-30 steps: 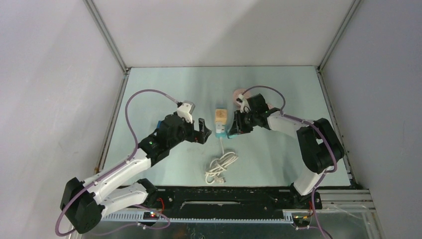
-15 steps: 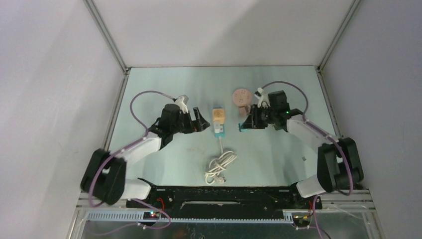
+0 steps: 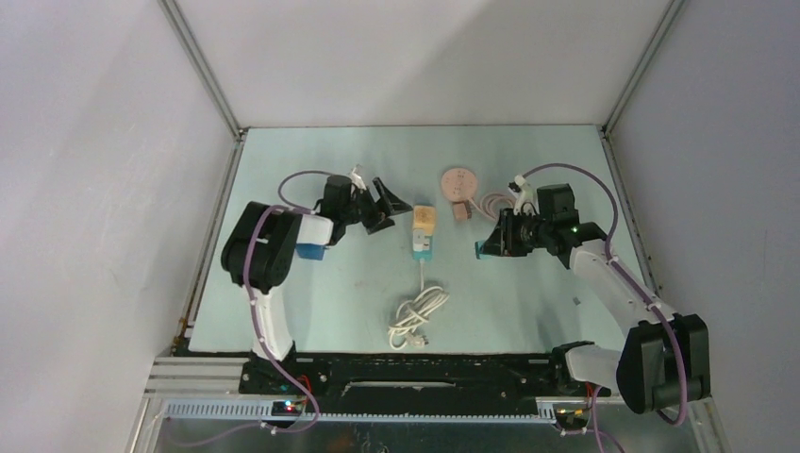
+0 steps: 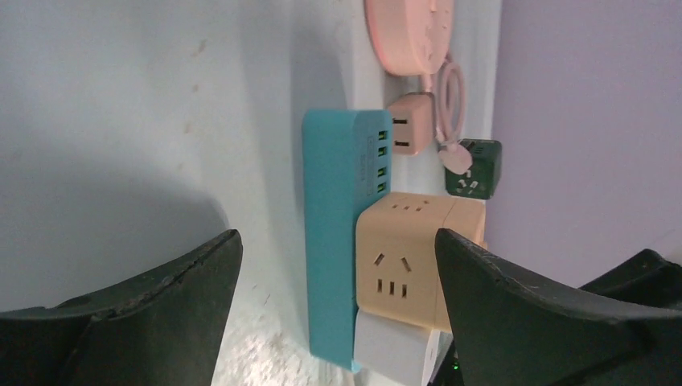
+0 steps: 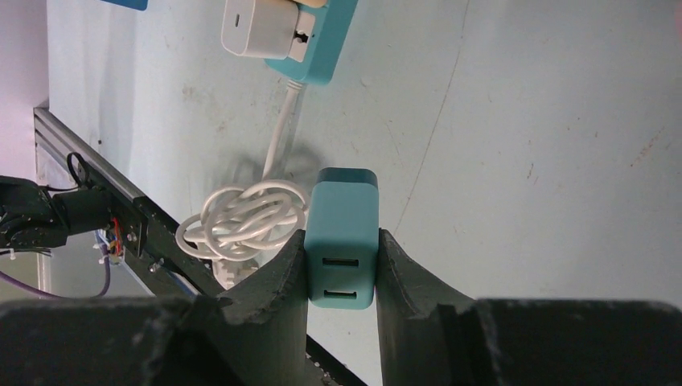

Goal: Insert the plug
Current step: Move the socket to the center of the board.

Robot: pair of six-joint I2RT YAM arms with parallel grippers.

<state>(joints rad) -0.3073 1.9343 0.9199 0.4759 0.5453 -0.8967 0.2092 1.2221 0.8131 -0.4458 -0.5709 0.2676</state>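
A teal power strip [image 3: 421,247] lies mid-table with a beige cube adapter [image 3: 425,220] and a white charger [image 5: 261,28] plugged into it. In the left wrist view the strip [image 4: 334,177] and the cube [image 4: 406,249] lie ahead between my fingers. My left gripper [image 3: 385,201] is open and empty, just left of the strip. My right gripper [image 3: 492,243] is shut on a teal plug block [image 5: 342,233] with two USB slots. It holds the block [image 3: 481,250] right of the strip, apart from it. The block's prongs are hidden.
A pink round hub [image 3: 459,178] with a pink plug [image 3: 460,211] lies behind the strip. A dark green adapter [image 4: 474,165] sits beyond them. The strip's white cable coil [image 3: 420,316] lies toward the near edge. A blue block [image 3: 311,250] sits beside the left arm.
The right gripper has carried the teal plug block rightward, away from the strip. The left arm has reached forward and down, its gripper still open beside the strip.
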